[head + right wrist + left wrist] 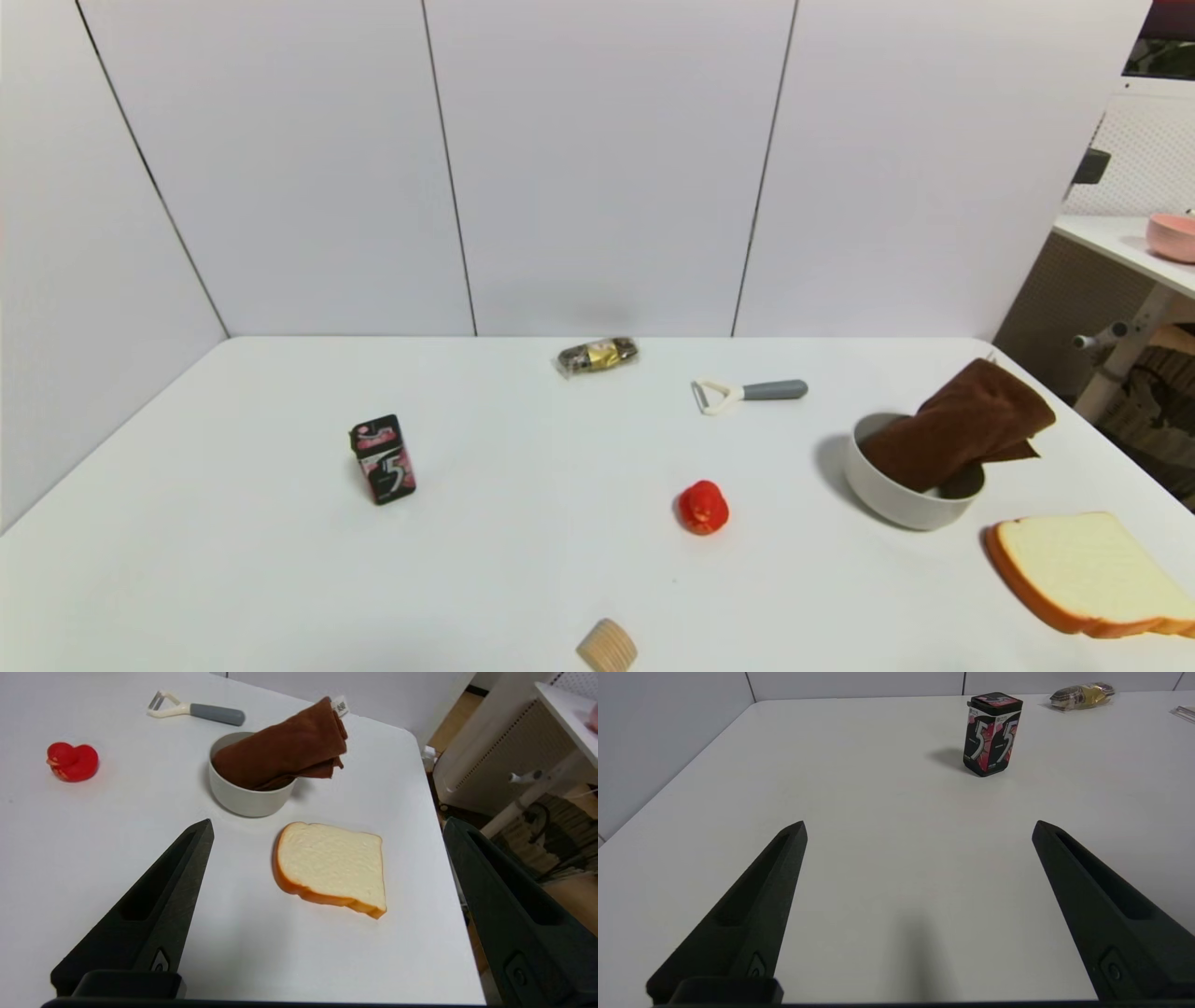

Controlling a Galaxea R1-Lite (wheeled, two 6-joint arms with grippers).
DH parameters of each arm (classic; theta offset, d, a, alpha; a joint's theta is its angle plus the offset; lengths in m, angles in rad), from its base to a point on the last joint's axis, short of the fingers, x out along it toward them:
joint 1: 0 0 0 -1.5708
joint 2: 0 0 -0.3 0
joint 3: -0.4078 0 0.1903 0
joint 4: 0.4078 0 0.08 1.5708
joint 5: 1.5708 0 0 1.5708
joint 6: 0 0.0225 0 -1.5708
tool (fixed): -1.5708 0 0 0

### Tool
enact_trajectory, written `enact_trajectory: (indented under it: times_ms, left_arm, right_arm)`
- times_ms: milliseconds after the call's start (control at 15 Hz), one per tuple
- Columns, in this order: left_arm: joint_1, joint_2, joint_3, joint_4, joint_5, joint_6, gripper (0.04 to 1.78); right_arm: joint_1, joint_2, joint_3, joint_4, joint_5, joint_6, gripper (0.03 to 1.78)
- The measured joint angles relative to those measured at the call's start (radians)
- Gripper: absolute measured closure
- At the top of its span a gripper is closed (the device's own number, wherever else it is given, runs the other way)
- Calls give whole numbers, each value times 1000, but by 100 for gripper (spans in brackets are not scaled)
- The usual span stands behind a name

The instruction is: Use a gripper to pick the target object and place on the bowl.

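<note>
The dark brown folded towel [962,426] lies across the light grey bowl [887,499] at the table's right side, one end inside it, the other jutting over the far right rim. Both also show in the right wrist view: towel [285,749], bowl [243,798]. My right gripper [327,826] is open and empty, back from the bowl, above the bread slice near the table's front right. My left gripper [920,826] is open and empty over bare table at the left. Neither gripper shows in the head view.
A bread slice [1088,571] lies front right of the bowl. A small red toy [702,507], a peeler [747,392], a wrapped snack [597,355], a black gum box [383,459] and a wooden cylinder [607,646] stand around. The table's right edge [439,826] is close.
</note>
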Motion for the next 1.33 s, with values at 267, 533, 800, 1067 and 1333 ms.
enact_trajectory:
  times_ms: [267, 533, 800, 1067, 1333]
  left_arm:
    - [0, 0, 0, 0, 0, 0, 11]
    - [0, 0, 0, 0, 0, 0, 11]
    - [0, 0, 0, 0, 0, 0, 11]
    - [0, 0, 0, 0, 0, 0, 11]
    - [0, 0, 0, 0, 0, 0, 11]
  right_arm:
    - [-1, -141, 186, -139, -14, 39, 12]
    - [23, -265, 388, -306, -18, 53, 12]
    - [36, -406, 556, -371, -14, 147, 12]
    - [37, -445, 580, -323, -10, 233, 12]
    - [37, -451, 581, -323, -11, 232, 12]
